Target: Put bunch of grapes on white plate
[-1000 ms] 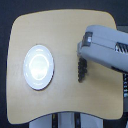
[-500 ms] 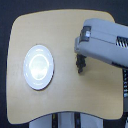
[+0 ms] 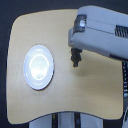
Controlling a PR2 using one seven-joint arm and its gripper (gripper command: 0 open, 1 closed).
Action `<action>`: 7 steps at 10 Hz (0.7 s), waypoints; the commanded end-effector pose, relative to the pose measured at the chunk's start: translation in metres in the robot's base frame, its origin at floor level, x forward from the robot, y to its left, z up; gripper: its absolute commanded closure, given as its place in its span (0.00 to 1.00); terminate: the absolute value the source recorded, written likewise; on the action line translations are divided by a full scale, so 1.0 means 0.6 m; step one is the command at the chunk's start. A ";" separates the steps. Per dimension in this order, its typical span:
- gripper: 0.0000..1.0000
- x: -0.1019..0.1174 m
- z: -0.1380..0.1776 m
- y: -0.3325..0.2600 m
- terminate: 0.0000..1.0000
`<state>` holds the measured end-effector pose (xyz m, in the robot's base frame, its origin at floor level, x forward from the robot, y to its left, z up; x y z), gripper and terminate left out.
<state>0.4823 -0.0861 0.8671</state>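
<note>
Exterior view. The white plate rests on the tan table at its 9 o'clock side. At 3 o'clock from the plate, the gripper pinches the bunch of grapes, which hangs apart from the plate.

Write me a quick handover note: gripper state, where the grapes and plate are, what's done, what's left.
Gripper: low over the table at the dark bunch of grapes; open or shut on it cannot be told at this resolution.
Bunch of grapes: at the gripper's tip, toward the exterior view's right of the white plate, apart from it.
White plate: bare, on the table's side at the exterior view's left.
Done: gripper is at the grapes.
Left: confirm the grasp, carry to the plate, release.
</note>
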 end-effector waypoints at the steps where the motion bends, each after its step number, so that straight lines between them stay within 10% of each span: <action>1: 1.00 -0.017 0.034 0.188 0.00; 7: 1.00 -0.062 -0.052 0.366 0.00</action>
<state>0.4621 0.0574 0.8738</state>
